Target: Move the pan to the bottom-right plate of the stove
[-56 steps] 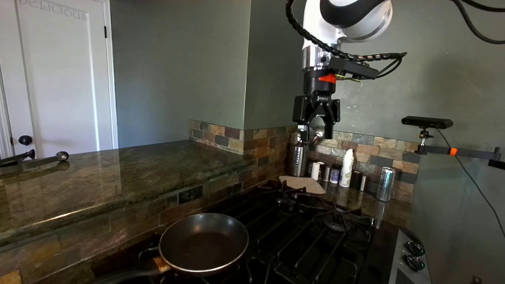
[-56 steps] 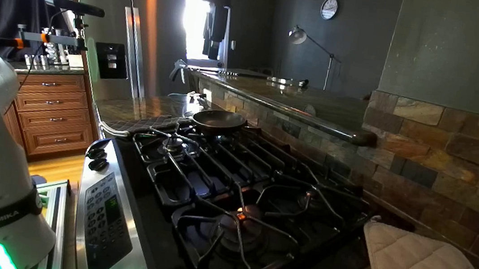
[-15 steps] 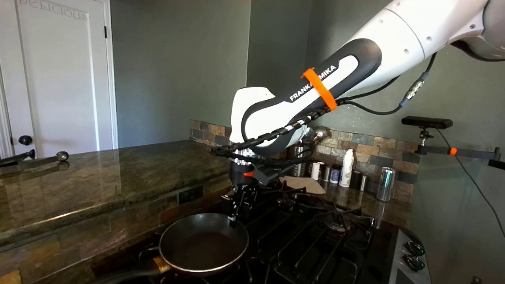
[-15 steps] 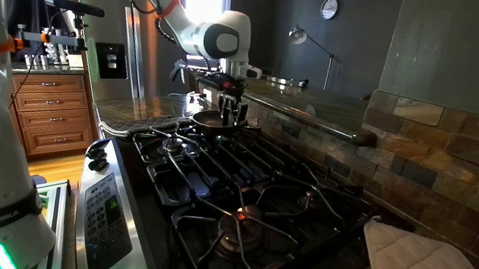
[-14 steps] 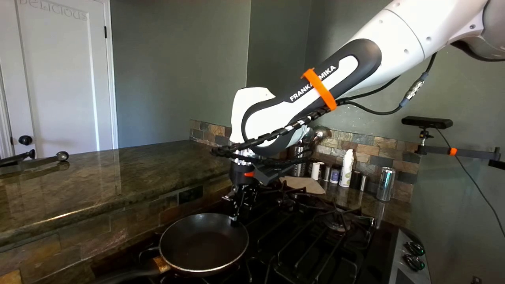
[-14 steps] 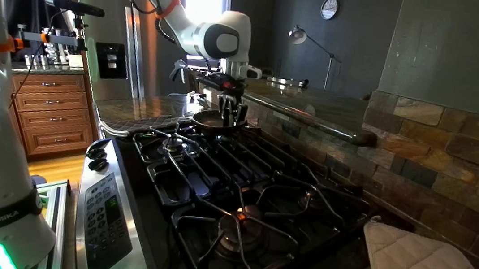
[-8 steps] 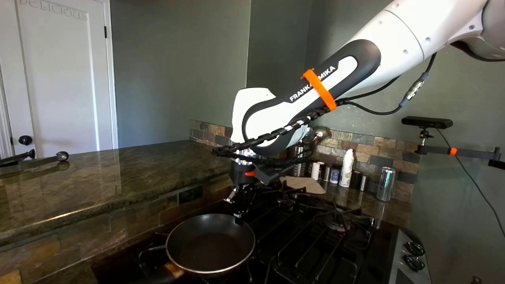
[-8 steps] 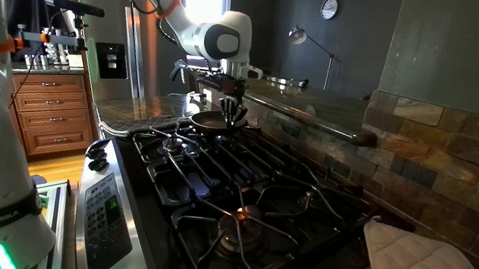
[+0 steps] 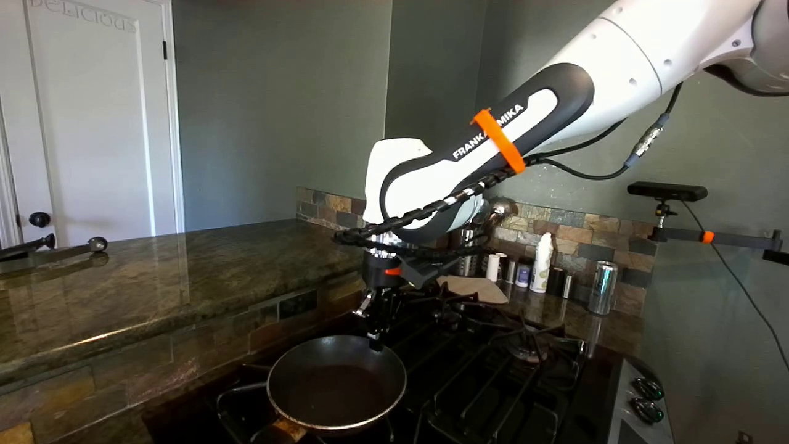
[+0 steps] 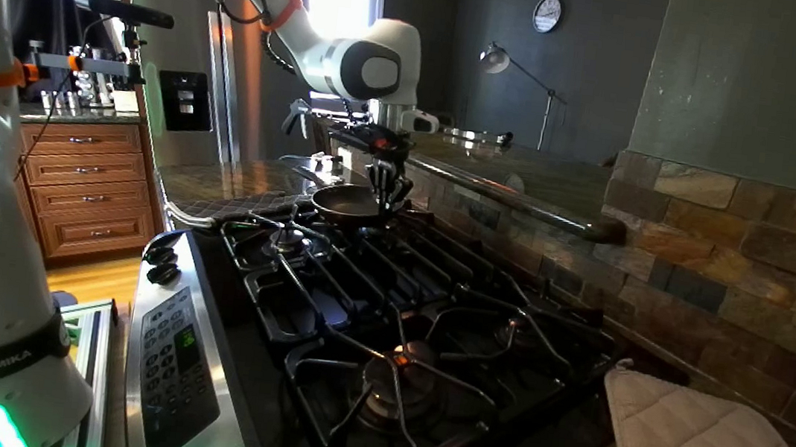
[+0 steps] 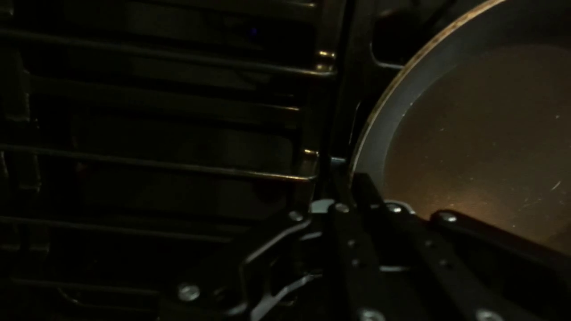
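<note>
Arm (image 9: 536,108) aslant, gripper (image 11: 351,180) straight down, fingers (image 11: 366,191) nearly together.

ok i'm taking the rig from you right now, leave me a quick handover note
Gripper: shut on the pan, at its rim.
Pan: at the far end of the stove in an exterior view, nearer the tiled wall than the control panel; can't tell whether its base is off the stove.
Done: pan gripped.
Left: bring it to the bottom-right plate, set it down, release. The views don't settle which plate that is, so confirm first.
</note>
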`<state>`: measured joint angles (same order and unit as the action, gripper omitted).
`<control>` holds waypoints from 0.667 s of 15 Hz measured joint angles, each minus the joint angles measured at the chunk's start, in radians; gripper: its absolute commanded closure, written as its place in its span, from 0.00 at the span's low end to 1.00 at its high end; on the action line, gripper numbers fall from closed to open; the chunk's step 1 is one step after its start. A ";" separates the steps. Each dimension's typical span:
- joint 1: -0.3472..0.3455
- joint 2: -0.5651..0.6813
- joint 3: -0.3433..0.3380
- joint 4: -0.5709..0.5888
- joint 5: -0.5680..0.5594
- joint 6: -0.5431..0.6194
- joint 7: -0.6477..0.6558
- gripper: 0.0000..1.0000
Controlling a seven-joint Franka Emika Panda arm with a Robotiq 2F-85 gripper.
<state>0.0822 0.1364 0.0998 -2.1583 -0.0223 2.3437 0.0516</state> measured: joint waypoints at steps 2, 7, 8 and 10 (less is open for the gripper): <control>-0.001 0.000 -0.003 0.000 0.000 0.000 0.000 0.98; -0.022 -0.009 -0.035 -0.007 0.000 0.000 0.000 0.98; -0.029 -0.013 -0.045 -0.011 0.000 0.000 0.000 0.98; -0.041 -0.022 -0.062 -0.016 0.000 0.000 0.001 0.98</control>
<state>0.0413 0.1149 0.0383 -2.1743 -0.0228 2.3439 0.0529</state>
